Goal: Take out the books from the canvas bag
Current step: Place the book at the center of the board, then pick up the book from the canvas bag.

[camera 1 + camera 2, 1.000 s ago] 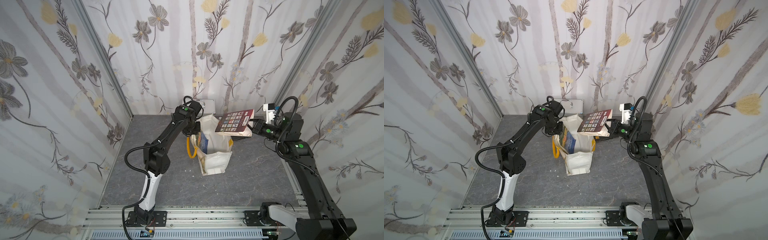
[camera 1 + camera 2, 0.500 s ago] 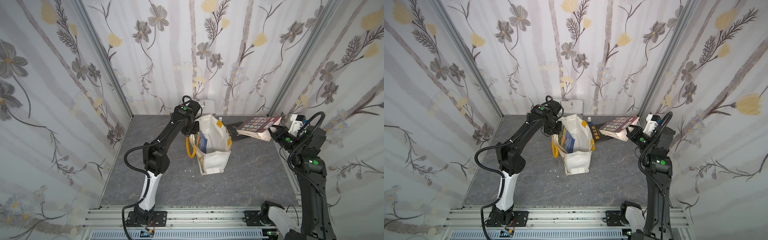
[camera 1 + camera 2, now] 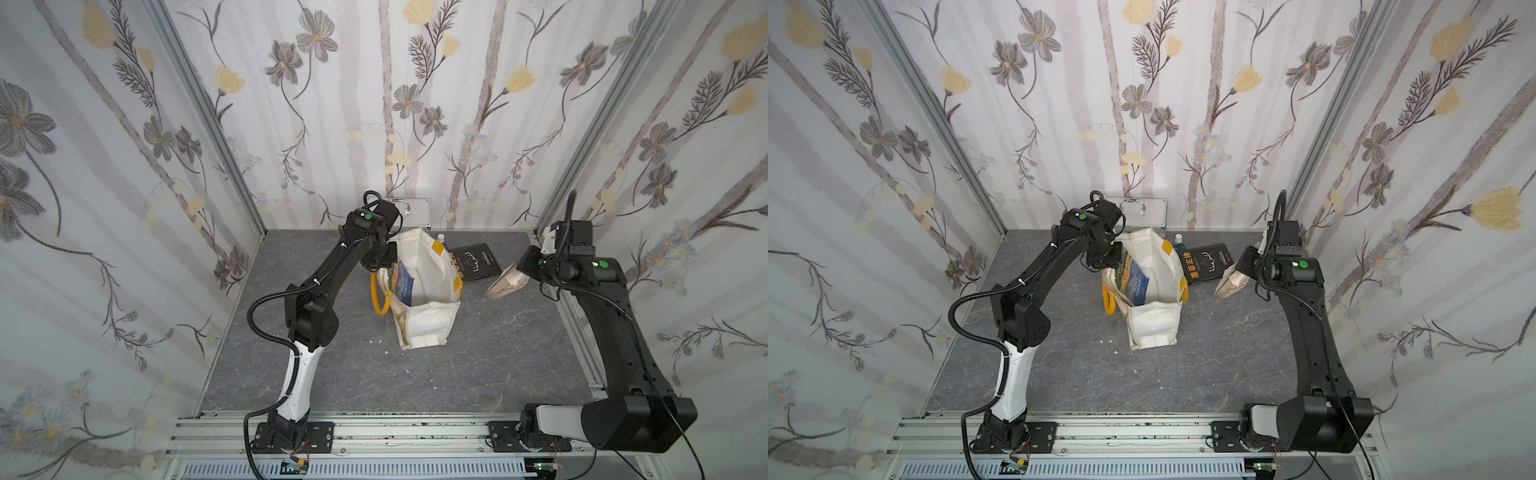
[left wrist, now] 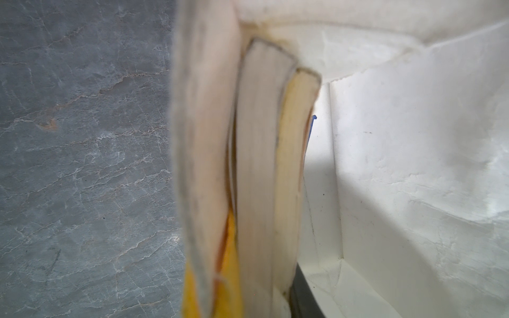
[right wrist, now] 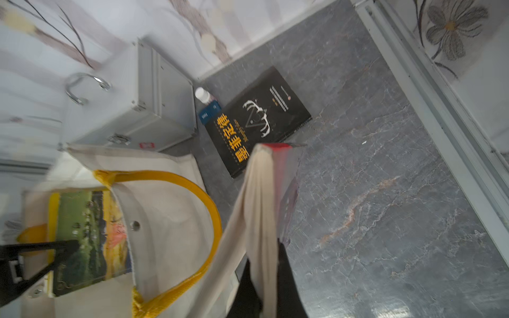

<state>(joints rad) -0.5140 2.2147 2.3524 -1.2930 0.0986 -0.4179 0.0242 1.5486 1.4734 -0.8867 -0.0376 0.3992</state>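
The canvas bag [image 3: 426, 328] is cream-white, with a yellow handle [image 3: 379, 299] and yellow trim patches [image 3: 439, 248]. The blue book [image 3: 405, 286] inside it has a cover of green hills under an orange sky, seen in the right wrist view. The black book [image 3: 478, 262] bears a white antler emblem and orange lettering. The pinkish-red book [image 5: 283, 159] shows mostly pale beige page edges — only a strip of red cover. The tabletop [image 3: 498, 365] is grey marble veined in white and rust. The walls [image 3: 374, 104] are white, patterned with grey and yellow flowers. The case [image 3: 1152, 214] is silver, and the bottle [image 5: 208, 106] has a white cap and blue label. Each arm [image 3: 615, 332] is black with a white lower link.
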